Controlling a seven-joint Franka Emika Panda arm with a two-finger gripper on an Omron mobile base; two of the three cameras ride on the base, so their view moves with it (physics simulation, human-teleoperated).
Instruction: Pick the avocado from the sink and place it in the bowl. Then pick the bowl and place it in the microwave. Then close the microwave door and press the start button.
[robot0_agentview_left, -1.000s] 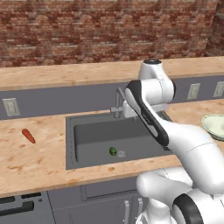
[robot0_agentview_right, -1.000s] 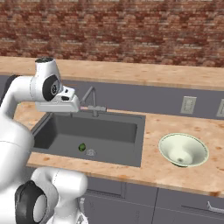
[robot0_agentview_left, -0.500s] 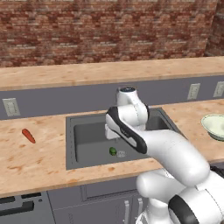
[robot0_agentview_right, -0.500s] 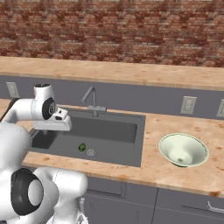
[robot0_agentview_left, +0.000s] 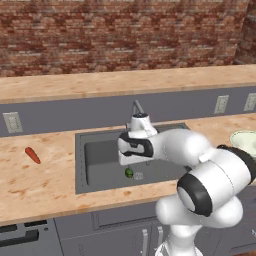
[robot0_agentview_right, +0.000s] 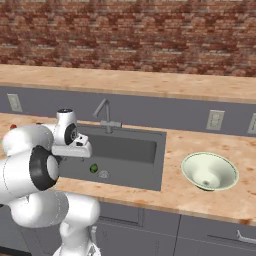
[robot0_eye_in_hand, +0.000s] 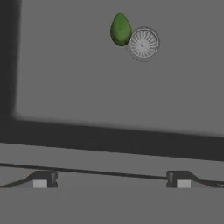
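Observation:
The small dark green avocado (robot0_agentview_left: 129, 173) (robot0_agentview_right: 93, 168) lies on the floor of the dark grey sink (robot0_agentview_left: 102, 155) (robot0_agentview_right: 131, 147), right beside the round metal drain (robot0_eye_in_hand: 143, 43). My gripper (robot0_eye_in_hand: 111, 181) hangs above the basin, open and holding nothing. Its fingertips (robot0_eye_in_hand: 41, 180) stand wide apart. In the hand view the avocado (robot0_eye_in_hand: 120, 29) lies well ahead of the tips, near the top. The pale cream bowl (robot0_agentview_right: 209, 171) (robot0_agentview_left: 245, 140) sits holding nothing on the counter right of the sink. The microwave and its door are out of view.
A grey faucet (robot0_agentview_right: 105, 115) (robot0_agentview_left: 137, 107) rises at the sink's back edge, well beyond my hand. An orange-red carrot (robot0_agentview_left: 32, 155) lies on the wooden counter left of the sink. Wall outlets (robot0_agentview_right: 215, 120) sit on the grey backsplash below a brick wall.
The arm has swung down and forward from higher up, and the hand has come down but is still high above the avocado. Avocado and bowl have not moved.

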